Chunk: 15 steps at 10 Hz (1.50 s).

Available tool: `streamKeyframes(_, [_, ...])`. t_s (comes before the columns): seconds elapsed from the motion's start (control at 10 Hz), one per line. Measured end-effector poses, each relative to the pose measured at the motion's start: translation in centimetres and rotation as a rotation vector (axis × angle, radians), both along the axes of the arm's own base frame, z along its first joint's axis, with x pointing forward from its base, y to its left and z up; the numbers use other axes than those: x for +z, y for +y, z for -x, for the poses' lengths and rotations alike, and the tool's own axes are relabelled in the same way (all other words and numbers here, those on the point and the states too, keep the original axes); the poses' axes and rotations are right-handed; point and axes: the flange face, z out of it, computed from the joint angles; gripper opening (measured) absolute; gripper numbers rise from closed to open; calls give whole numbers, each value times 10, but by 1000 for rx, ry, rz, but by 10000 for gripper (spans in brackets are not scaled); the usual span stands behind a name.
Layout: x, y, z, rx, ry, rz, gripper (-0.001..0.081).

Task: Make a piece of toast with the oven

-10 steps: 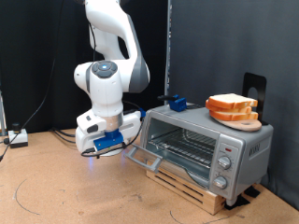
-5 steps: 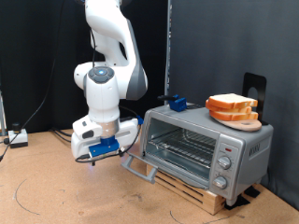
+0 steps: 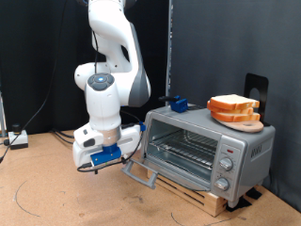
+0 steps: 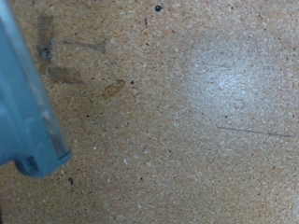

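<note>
The oven [image 3: 243, 149] stands at the exterior view's right, and its glass door [image 3: 143, 173] hangs partly open, showing the wire rack inside. Several slices of toast [image 3: 231, 105] are stacked on a round wooden board [image 3: 247, 123] on the oven's top. My gripper [image 3: 102, 162] hangs low over the floor, just to the exterior view's left of the door's front edge. In the wrist view the door's grey handle [image 4: 23, 103] shows at the picture's edge over bare chipboard. Nothing lies between the fingers there.
The oven rests on a low wooden pallet [image 3: 202, 196]. A small blue object [image 3: 176, 104] sits on the oven's back corner, and a black stand [image 3: 254, 89] rises behind the board. Cables and a box [image 3: 17, 139] lie at the exterior view's far left.
The arm has swung lower. The oven door has come down a little further with it.
</note>
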Motion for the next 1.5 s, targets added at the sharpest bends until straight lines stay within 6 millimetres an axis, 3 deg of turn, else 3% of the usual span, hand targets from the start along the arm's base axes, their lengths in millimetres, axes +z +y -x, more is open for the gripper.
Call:
streamKeyframes(0.4, [-13, -1, -5, 43, 18, 48, 808])
streamKeyframes(1.0, [-56, -6, -11, -3, 78, 122, 808])
streamKeyframes(1.5, [-70, -19, 3, -9, 103, 145, 808])
